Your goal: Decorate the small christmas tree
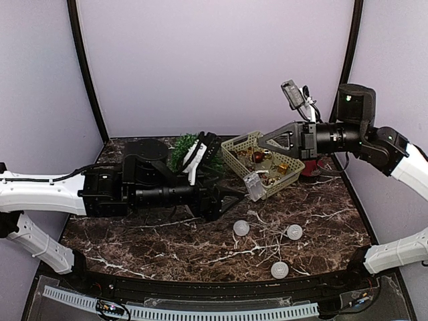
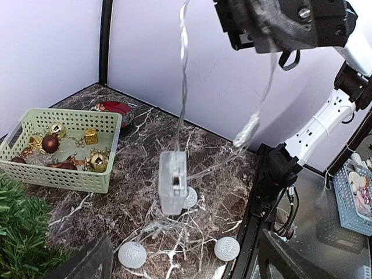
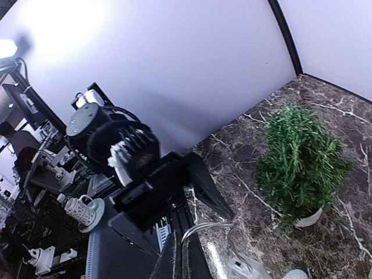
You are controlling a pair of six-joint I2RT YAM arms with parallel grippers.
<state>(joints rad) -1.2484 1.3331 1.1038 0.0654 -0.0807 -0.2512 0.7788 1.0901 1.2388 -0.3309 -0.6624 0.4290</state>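
The small bushy dark-green christmas tree (image 1: 179, 152) stands upright in its little round white pot (image 3: 308, 218) at the back left of the dark marble counter (image 1: 167, 241). It is just left of the pale green plastic basket (image 1: 231, 160). In the top view the left arm's wrist crosses in front of the tree and hides part of it.

The right end effector (image 1: 264, 142) hovers over the basket, clenched on a thin silvery wire (image 2: 183, 70). A clear plastic box (image 2: 173, 183) dangles from that wire above the counter, in front of the basket's near corner. The left end effector (image 1: 231, 199) is released, its fingers spread wide and grasping nothing, well above the counter and pointing at the hanging box.

The basket holds gold and dark red baubles (image 2: 50, 143) and a small gold gift box (image 2: 90, 136). A red dish (image 2: 113, 108) lies just right of it. Three white round balls (image 1: 241, 228) lie apart on the counter nearer the arms
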